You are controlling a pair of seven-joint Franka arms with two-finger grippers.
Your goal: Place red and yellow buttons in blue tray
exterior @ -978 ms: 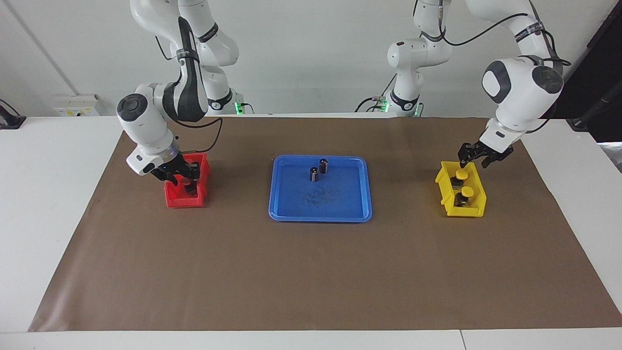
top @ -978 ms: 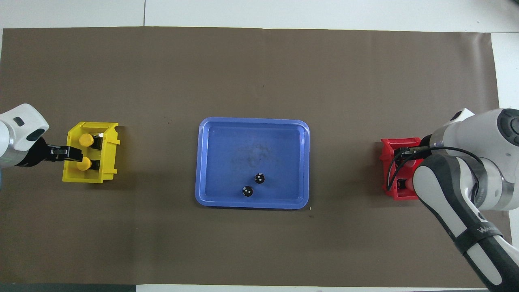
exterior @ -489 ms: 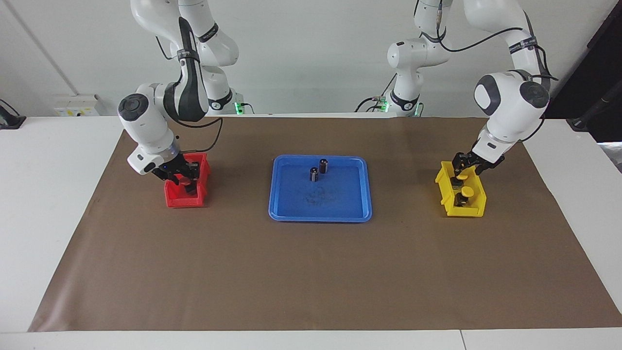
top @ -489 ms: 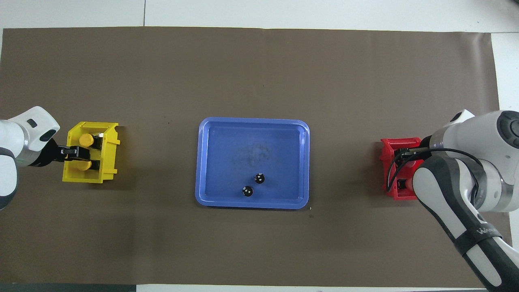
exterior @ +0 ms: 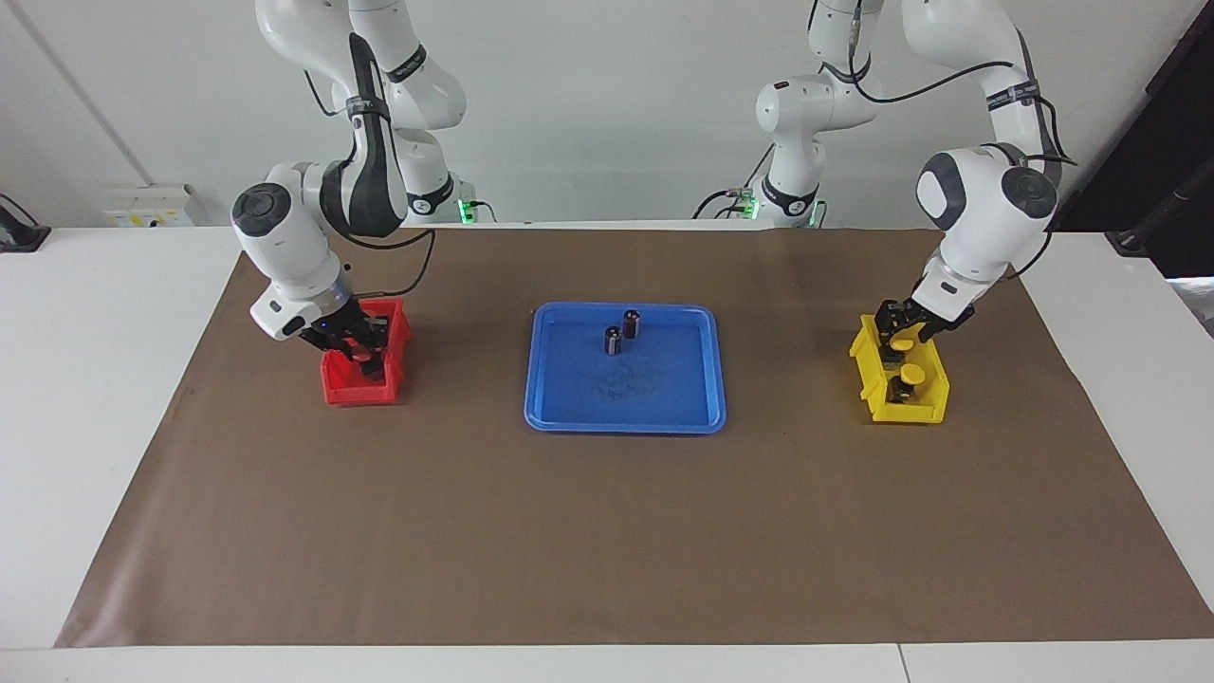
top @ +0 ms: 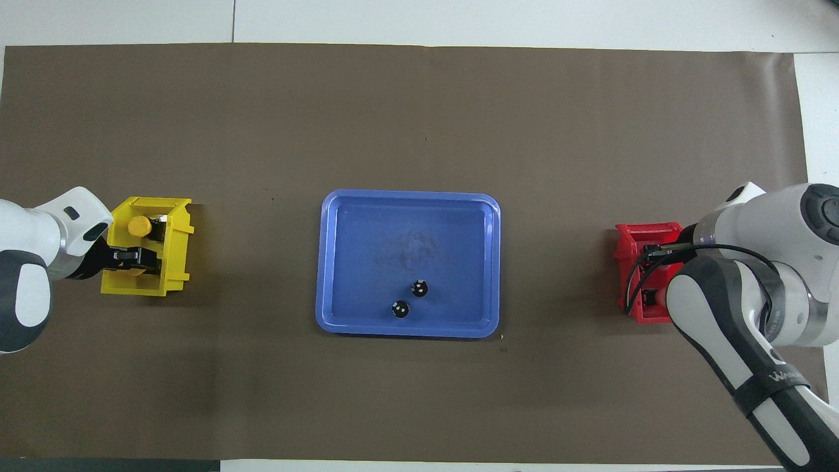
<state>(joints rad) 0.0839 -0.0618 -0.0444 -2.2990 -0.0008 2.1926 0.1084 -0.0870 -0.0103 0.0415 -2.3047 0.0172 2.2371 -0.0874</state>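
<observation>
Desk (exterior: 85,398): white top, covered by a matte brown paper sheet (exterior: 626,531).

Blue tray (exterior: 707,379): shallow glossy plastic rectangle, rounded corners, raised rim, at the sheet's middle. Holds two small dark cylinders (exterior: 622,332), upright, near the rim nearer the robots.

Yellow bin (exterior: 925,408): small moulded plastic box toward the left arm's end. One yellow button (exterior: 911,377), round cap on a dark blocky base, stands clear in it. Left claw (exterior: 896,334) is down inside, around a second yellow cap (exterior: 903,339); whether it grips cannot be told.

Red bin (exterior: 365,389): small plastic box toward the right arm's end. Right claw (exterior: 358,349) is lowered into it, fingers closed on a red button (exterior: 359,352).
</observation>
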